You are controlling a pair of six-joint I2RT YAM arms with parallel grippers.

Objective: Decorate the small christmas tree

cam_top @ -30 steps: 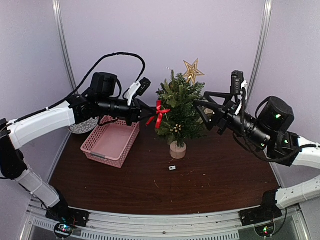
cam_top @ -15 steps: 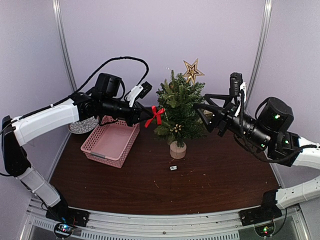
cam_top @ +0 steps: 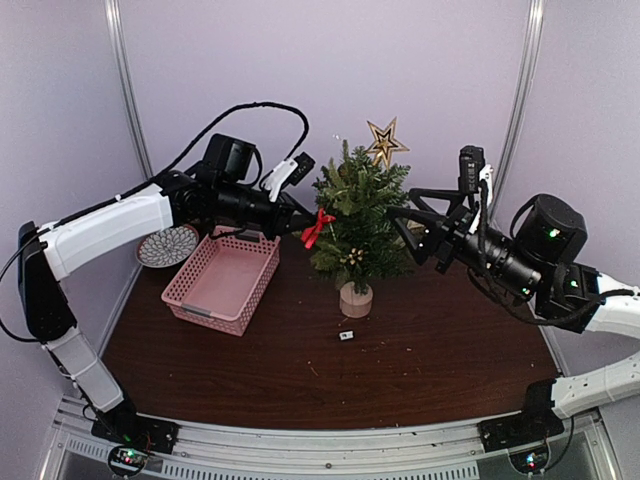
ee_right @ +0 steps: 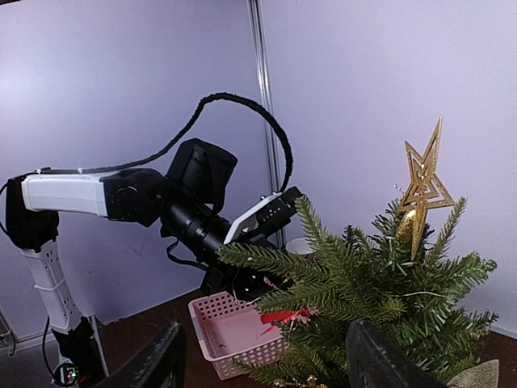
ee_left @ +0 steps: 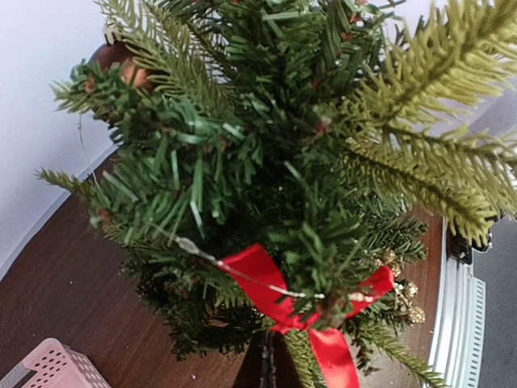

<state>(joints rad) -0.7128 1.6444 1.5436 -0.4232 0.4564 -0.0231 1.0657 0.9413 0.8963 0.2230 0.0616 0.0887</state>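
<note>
Clamped on the red bow (cam_top: 320, 226), the left gripper (cam_top: 304, 226) has pushed it among the left branches of the small christmas tree (cam_top: 360, 212) standing on the table (cam_top: 430, 350), so hanging looks close, while the right gripper (cam_top: 397, 213) waits beside it, fingers spread.

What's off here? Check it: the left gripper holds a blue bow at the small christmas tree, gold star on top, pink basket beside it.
The colour is wrong: the bow is red, not blue, as the left wrist view shows. The rest stands: the left gripper holds it at the small christmas tree, gold star on top, pink basket beside it.
</note>
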